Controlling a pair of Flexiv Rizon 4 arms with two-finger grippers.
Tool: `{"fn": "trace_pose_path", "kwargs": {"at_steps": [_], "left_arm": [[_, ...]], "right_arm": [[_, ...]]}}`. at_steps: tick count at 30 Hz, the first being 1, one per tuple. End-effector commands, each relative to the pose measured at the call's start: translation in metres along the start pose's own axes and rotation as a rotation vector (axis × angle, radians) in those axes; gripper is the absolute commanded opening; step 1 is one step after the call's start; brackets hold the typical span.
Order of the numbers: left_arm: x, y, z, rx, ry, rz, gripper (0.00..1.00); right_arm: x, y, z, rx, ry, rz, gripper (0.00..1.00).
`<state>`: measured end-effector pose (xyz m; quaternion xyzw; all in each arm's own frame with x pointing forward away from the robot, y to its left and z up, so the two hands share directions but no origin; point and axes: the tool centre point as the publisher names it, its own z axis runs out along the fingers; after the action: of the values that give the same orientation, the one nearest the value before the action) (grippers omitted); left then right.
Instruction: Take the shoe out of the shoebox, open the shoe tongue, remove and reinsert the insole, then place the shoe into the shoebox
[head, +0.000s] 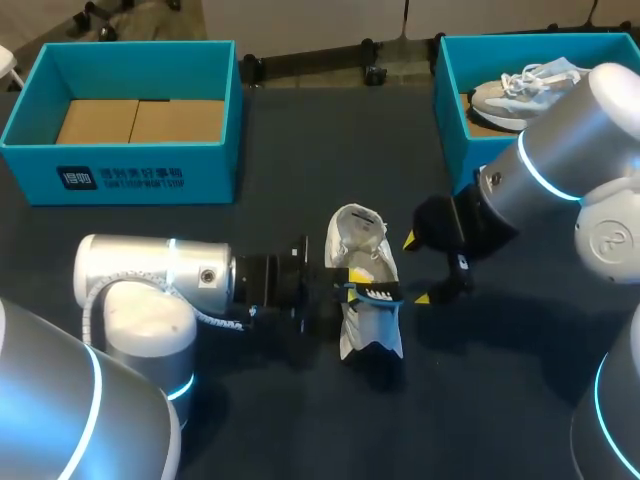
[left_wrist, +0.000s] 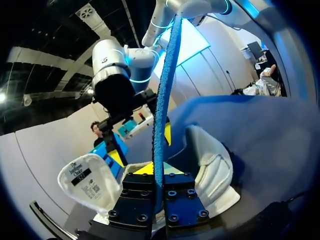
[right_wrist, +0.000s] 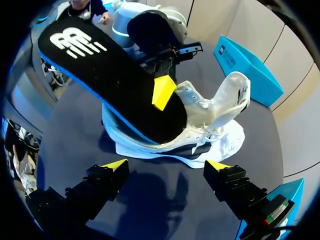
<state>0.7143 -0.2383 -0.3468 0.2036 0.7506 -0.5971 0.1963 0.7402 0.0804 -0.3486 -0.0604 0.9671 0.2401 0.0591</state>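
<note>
- Left gripper (left_wrist: 159, 171) pinches the black insole (right_wrist: 110, 80) flat between its fingers, with one end raised out of the white sneaker (right_wrist: 215, 125), probably so it can slide free or back in.
- Right gripper (right_wrist: 167, 167) hangs spread just beside the sneaker, which lies on the table (head: 300, 150) between both grippers, seemingly ready to steady it.

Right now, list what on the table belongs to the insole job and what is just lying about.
Job: white shoe; black insole, held in the left gripper; right gripper, open beside the shoe; left blue shoebox, no shoe in it.
Lying about: right blue box; grey shoe inside it.
</note>
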Motion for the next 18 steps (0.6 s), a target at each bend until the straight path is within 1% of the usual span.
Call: {"fn": "trace_pose_path", "kwargs": {"at_steps": [1, 5, 6, 7, 10, 11, 12, 14, 15, 18], "left_arm": [[0.000, 0.006, 0.006, -0.019, 0.011, 0.000, 0.00], [0.000, 0.005, 0.002, -0.029, 0.013, -0.002, 0.00], [-0.001, 0.003, 0.001, -0.030, 0.011, -0.001, 0.28], [-0.001, 0.001, 0.000, -0.028, 0.008, 0.000, 0.45], [-0.003, -0.009, -0.003, -0.012, 0.004, 0.005, 0.45], [-0.003, -0.013, -0.003, -0.005, 0.005, 0.010, 0.40], [-0.003, -0.017, -0.004, 0.000, 0.003, 0.010, 0.39], [-0.004, -0.022, -0.003, 0.008, 0.007, 0.016, 0.38], [-0.004, -0.026, -0.003, 0.017, 0.008, 0.022, 0.35], [-0.003, -0.032, -0.001, 0.023, 0.017, 0.025, 0.35]], "right_arm": [[0.001, 0.001, 0.001, 0.004, 0.000, 0.001, 1.00], [0.002, 0.000, 0.001, 0.003, 0.000, 0.005, 1.00], [0.002, 0.000, 0.001, 0.004, -0.001, 0.006, 1.00], [0.002, 0.000, 0.001, 0.003, -0.001, 0.006, 1.00], [0.002, 0.001, 0.000, 0.002, -0.004, 0.005, 1.00], [0.002, 0.002, 0.000, 0.002, -0.005, 0.004, 1.00], [0.002, 0.002, 0.000, 0.002, -0.006, 0.003, 1.00], [0.001, 0.002, -0.001, 0.002, -0.007, 0.002, 1.00], [0.002, 0.002, -0.001, 0.002, -0.008, 0.001, 1.00], [0.002, 0.002, -0.003, 0.003, -0.010, 0.000, 1.00]]}}
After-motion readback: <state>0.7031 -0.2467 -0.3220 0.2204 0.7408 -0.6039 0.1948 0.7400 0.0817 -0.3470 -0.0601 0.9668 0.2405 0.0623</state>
